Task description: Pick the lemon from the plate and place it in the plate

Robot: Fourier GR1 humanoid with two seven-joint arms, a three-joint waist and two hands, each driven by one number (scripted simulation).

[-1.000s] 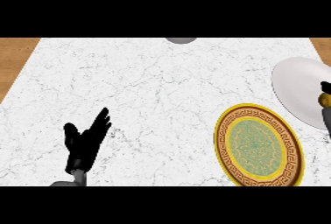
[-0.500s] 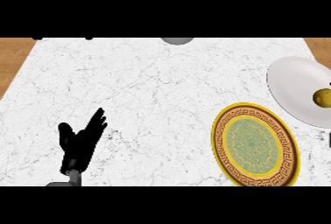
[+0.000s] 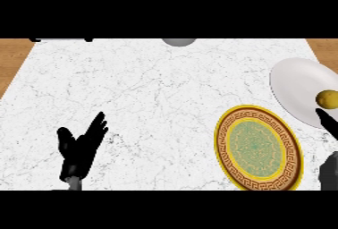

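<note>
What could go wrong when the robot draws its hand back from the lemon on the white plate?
The lemon is round and sits near the white plate edge at the view's right border, so a nudge from the right hand might roll it away. Drawing back from the white plate, the hand could bump that rim. The right hand is mostly out of view.

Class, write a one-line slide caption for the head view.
Lemon on white plate; right hand just below it, gold-rimmed plate empty, left hand resting open.
</note>
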